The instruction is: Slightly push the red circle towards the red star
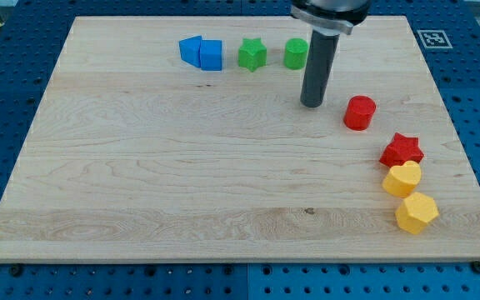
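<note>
The red circle point(359, 112) lies on the wooden board at the view's right. The red star point(402, 150) lies below and to the right of it, a short gap apart. My tip point(312, 103) rests on the board just to the left of the red circle and slightly above it, not touching it. The rod rises from there to the view's top edge.
A yellow heart-like block point(402, 179) touches the red star from below, with a yellow hexagon point(416, 212) under it. Along the top lie two blue blocks point(201, 53), a green star point(252, 54) and a green block point(296, 53) partly behind the rod. The board's right edge point(465, 167) is near.
</note>
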`<state>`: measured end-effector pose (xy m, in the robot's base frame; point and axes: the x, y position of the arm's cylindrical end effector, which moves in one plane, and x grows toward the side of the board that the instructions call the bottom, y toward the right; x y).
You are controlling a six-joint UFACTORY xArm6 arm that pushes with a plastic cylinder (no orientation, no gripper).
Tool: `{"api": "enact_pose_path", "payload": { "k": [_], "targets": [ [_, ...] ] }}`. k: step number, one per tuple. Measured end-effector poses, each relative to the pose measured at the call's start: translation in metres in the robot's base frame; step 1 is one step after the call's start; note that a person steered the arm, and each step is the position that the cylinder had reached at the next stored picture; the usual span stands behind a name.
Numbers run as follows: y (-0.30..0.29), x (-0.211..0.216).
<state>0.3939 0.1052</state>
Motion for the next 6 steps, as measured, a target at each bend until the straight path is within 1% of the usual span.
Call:
{"api": "enact_pose_path", "payload": {
  "k": [1,3,4,6],
  "targets": [
    [0.005,0.0],
    [0.049,0.001],
    [0.053,0.006],
    [0.036,0.019]
  ]
}}
